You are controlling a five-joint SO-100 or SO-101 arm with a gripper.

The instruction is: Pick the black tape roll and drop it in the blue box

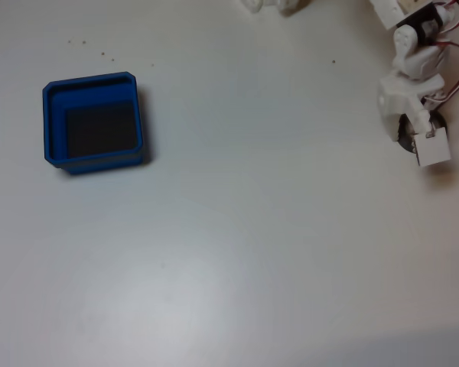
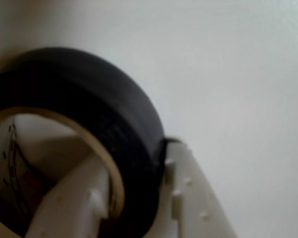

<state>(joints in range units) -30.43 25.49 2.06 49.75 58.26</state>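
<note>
Gripper (image 2: 139, 198): in the wrist view I saw it clamped on the wall of the black tape roll (image 2: 114, 114), one white finger (image 2: 69, 203) inside the pale core and the other (image 2: 193, 198) against the outer black face.

Tape, close up: the roll filled the lower left of the wrist view, its band pinched between the two fingers; I could not tell from there whether it rested on the table or had lifted clear.

Tape, fixed view: I made out a dark sliver of the roll (image 1: 404, 136) under the white gripper (image 1: 421, 141) at the right edge of the table (image 1: 252, 229).

Arm: the white links (image 1: 413, 57) folded in from the top right corner, with wires trailing beside them.

Blue box (image 1: 93, 122): it sat well apart, on the left of the fixed view, its dark floor bare.

Step in hand, as I judged it: securing the grip and lifting.

Advice to myself: keep the pinch firm, since only one wall of the ring was held and it could swing; raise it above the box rim before crossing, then travel smoothly left and let go only when centred over the dark floor.
</note>
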